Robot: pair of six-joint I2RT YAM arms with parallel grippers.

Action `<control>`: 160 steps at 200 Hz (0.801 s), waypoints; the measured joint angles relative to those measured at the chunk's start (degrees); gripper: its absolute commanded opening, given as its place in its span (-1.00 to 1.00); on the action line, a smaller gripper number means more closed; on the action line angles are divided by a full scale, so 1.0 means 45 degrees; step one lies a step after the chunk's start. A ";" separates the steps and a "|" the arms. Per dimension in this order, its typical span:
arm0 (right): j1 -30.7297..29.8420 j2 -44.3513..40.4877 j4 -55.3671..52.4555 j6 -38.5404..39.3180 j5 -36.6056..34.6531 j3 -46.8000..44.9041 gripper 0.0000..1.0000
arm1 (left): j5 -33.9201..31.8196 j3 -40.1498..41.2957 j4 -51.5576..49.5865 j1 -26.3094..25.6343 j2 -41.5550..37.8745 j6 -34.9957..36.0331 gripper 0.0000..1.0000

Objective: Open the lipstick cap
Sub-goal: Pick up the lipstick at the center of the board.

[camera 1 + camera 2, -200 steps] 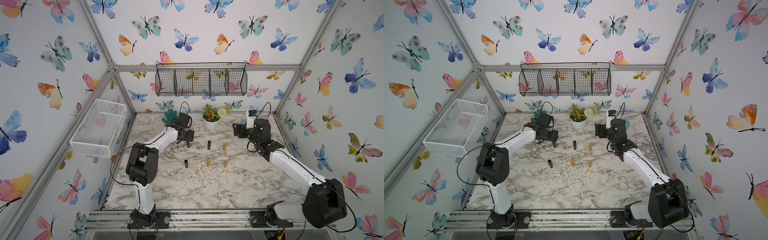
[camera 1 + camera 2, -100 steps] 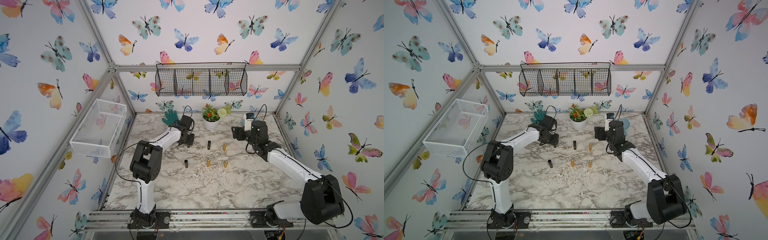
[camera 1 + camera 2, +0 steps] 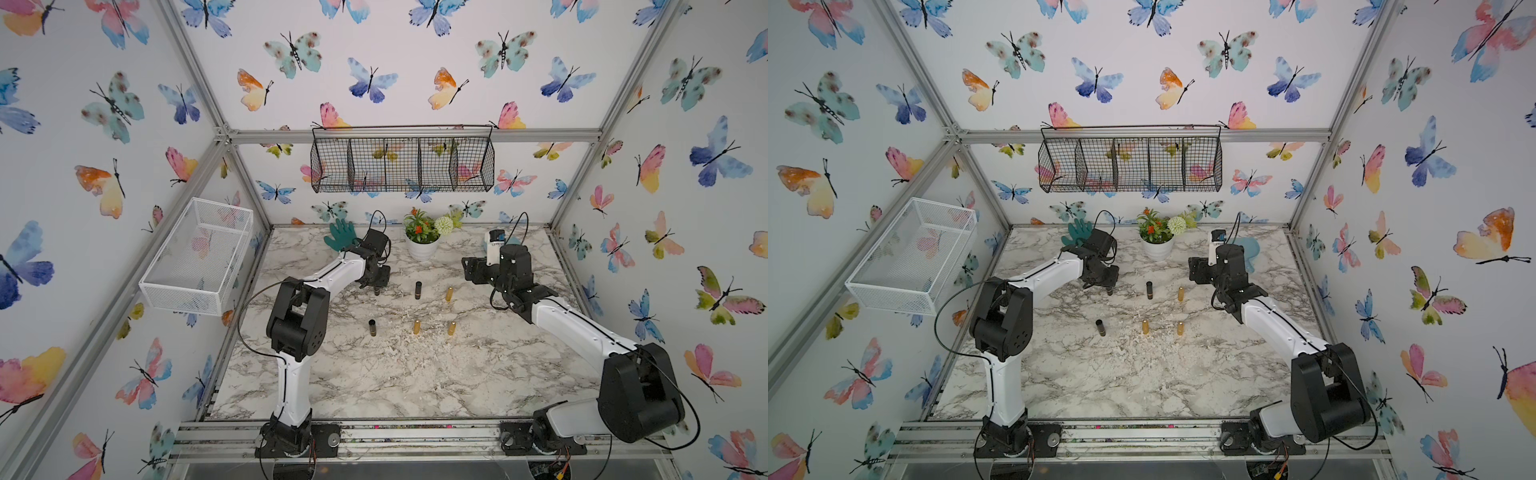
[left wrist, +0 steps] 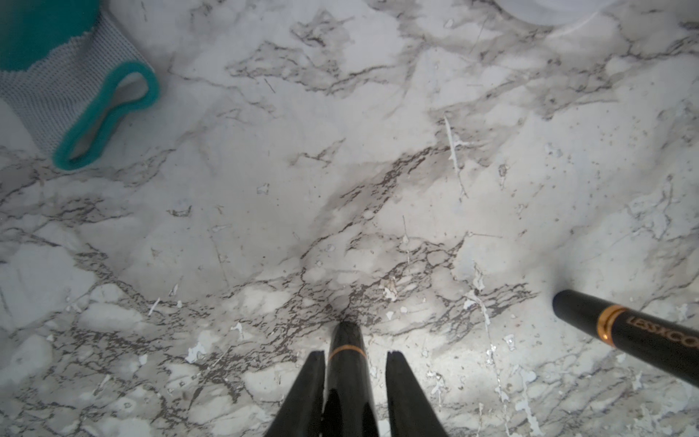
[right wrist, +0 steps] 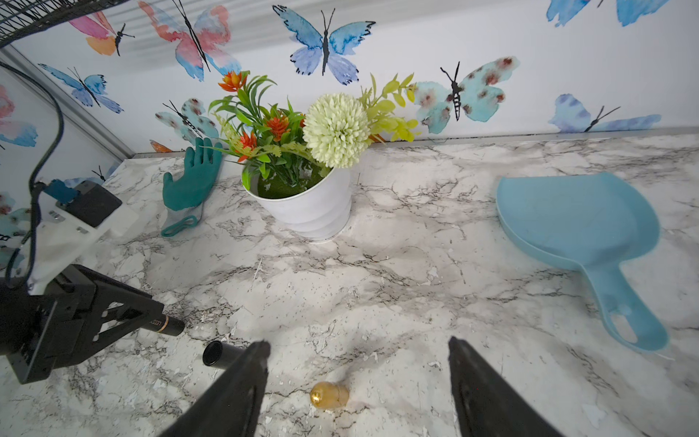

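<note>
Two fingers of your left gripper (image 4: 355, 353) straddle the black lipstick (image 4: 346, 338), which stands on the marble tabletop (image 4: 264, 170) with its gold band about level with the fingertips. One finger lies against the tube. Beside the other a sliver of marble shows, so you cannot tell whether the jaws have clamped it or only bracket it. In the right wrist view the same lipstick (image 5: 168, 326) pokes out past those fingertips, lettering and gold band showing.

Outside the left jaws, off to one side and well apart, a second black lipstick (image 4: 624, 333) stands with its own gold band.

Your right gripper (image 5: 357, 340) is released, with its fingers spread wide. A gold piece (image 5: 329, 395) sits on the marble in the gap between the jaws, touching neither finger. The second lipstick (image 5: 217, 353) is just outside one finger and partly hidden behind it.

Ahead of the right jaws stands a white pot (image 5: 310, 212) of artificial flowers, with a teal glove (image 5: 191, 178) beyond it to one side and a blue dustpan (image 5: 575, 223) to the other.

In a top view, two more gold pieces (image 3: 416, 326) (image 3: 451, 328) and a third black tube (image 3: 372, 327) stand clear of both pairs of jaws, on the arm-base side.
</note>
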State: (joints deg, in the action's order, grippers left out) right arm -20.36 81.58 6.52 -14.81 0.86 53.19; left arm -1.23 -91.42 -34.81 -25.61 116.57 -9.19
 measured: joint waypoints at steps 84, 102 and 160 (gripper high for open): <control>-0.0049 0.0491 -0.0087 0.0457 0.0947 0.0214 0.37 | -0.0340 -0.0355 -0.1355 -0.0005 -0.0189 0.0005 -1.00; -0.0165 0.0495 -0.0194 0.0709 0.1413 0.0413 0.35 | -0.0413 -0.0418 -0.1753 -0.0005 -0.0607 -0.0029 -1.00; -0.1812 0.1025 -0.0593 0.2438 0.4133 0.1943 0.45 | 0.1044 -0.2652 -0.3274 0.0146 -0.2429 -0.0403 -1.00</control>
State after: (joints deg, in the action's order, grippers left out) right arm -28.51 86.19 3.86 -3.84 19.46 61.93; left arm 3.46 -103.35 -49.54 -24.95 105.65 -11.00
